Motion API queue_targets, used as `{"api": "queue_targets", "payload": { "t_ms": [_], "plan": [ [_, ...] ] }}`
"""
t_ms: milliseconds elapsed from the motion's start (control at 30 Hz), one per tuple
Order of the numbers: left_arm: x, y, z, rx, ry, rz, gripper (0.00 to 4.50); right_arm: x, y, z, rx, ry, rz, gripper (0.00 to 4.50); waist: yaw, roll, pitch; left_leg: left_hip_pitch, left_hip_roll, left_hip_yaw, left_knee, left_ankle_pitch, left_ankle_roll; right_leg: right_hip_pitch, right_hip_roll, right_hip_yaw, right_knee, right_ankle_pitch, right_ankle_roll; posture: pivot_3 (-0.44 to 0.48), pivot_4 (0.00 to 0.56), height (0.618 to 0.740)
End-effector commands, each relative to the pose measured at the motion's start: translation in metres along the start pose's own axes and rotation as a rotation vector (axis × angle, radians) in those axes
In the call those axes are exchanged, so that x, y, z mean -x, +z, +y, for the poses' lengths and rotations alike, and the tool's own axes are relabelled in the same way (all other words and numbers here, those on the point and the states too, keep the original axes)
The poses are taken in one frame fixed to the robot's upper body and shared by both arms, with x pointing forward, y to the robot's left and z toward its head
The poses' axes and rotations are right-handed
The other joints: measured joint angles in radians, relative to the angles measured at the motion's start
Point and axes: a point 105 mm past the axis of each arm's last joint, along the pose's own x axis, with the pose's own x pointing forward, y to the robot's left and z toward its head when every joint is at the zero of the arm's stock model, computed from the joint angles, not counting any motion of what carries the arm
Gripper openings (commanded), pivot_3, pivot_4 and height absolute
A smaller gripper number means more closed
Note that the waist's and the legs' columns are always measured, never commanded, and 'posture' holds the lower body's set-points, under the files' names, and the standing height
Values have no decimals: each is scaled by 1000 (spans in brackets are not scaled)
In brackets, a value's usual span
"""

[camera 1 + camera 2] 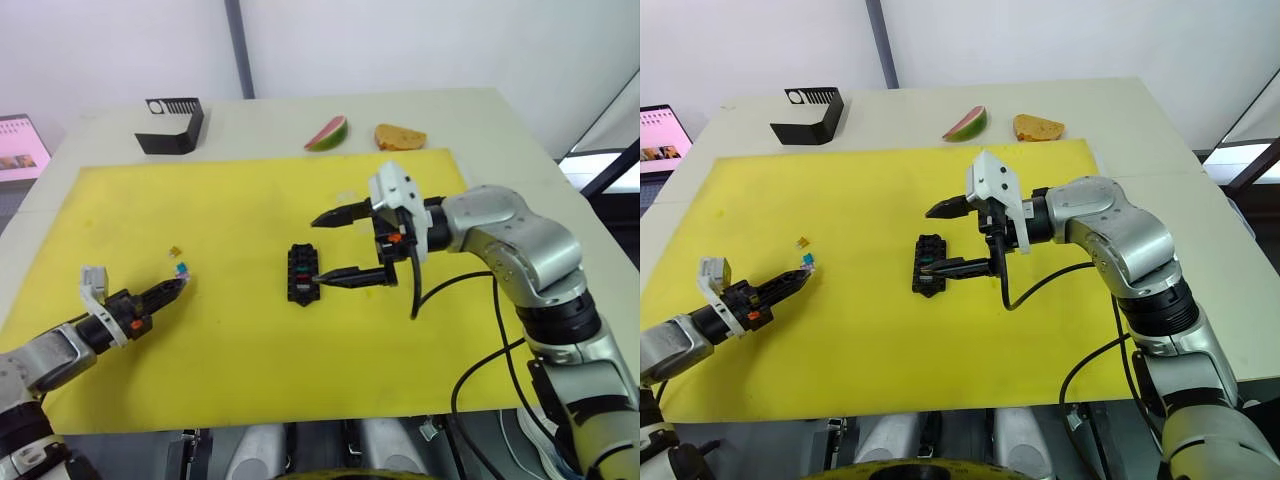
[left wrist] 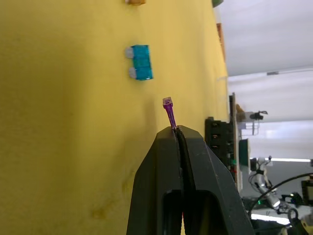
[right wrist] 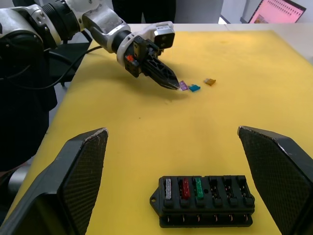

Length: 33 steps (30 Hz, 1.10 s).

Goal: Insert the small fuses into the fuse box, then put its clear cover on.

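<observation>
Fuse insertion part-complete; purple fuse in left grip.

Fuse box [image 3: 203, 201] sits mid-mat on the desk [image 1: 480, 110], with grey, red and green fuses seated in three slots and three slots vacant. Left gripper [image 2: 175, 131] has its jaws clenched on a purple fuse [image 2: 169, 110], held by one end. Teal fuse [image 2: 138, 62] and amber fuse [image 3: 210, 82] lie loose just beyond it. These parts look light, rigid and slippery, best pinched across the flat plastic body. Right gripper [image 1: 318, 248] hovers over the box, jaws spread wide, empty.
</observation>
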Motion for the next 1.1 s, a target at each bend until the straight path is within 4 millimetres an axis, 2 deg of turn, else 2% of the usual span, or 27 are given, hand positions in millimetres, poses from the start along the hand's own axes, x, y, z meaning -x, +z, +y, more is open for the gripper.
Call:
{"api": "queue_targets", "payload": {
  "t_ms": [33,100,267,333,467,667,800,1033,1100],
  "plan": [
    [7,11,-12,-46,-35,-31,25,8,16,0,15,-19,-55,4500,1,0,0,0,0,0,0,0,0,0,0,0,0,0,0,0,150,740],
    [7,12,-20,-68,-67,-22,25,10,17,0,-13,-30,-71,4500,1,0,0,0,0,0,0,0,0,0,0,0,0,0,0,0,150,740],
    [-3,20,-63,-171,-215,20,25,15,27,-3,-191,-70,-199,4500,4,-2,0,-1,0,0,0,0,0,0,0,0,0,0,0,0,150,740],
    [-12,14,-91,-242,-310,98,25,15,29,-3,-259,-79,-234,4500,4,-2,0,-1,0,0,0,0,0,0,0,0,-1,0,0,0,150,740],
    [-26,-3,-131,-351,-452,243,25,14,30,-5,-375,-98,-270,4500,1,-2,0,-1,0,0,0,0,0,0,0,0,-1,0,0,0,150,740],
    [-45,-33,-173,-492,-606,457,25,6,40,0,-535,-25,-301,4500,-5,-2,0,-1,0,0,0,1,-1,-1,0,0,-1,0,0,0,150,740],
    [-55,-46,-186,-564,-656,557,25,3,44,-2,-606,-7,-284,4500,-3,-2,0,-1,0,0,0,3,-5,-1,0,0,-1,0,0,0,150,740],
    [-69,-56,-192,-724,-714,606,25,-2,39,-13,-679,-54,-211,4500,-5,-1,1,-2,0,0,0,3,-5,-1,0,0,-1,0,0,0,150,740],
    [-72,-54,-192,-736,-720,601,0,-1,41,-11,-680,-46,-211,3962,-4,-2,1,-2,0,0,0,2,-3,-1,0,0,-1,0,0,0,150,740]
  ]
}}
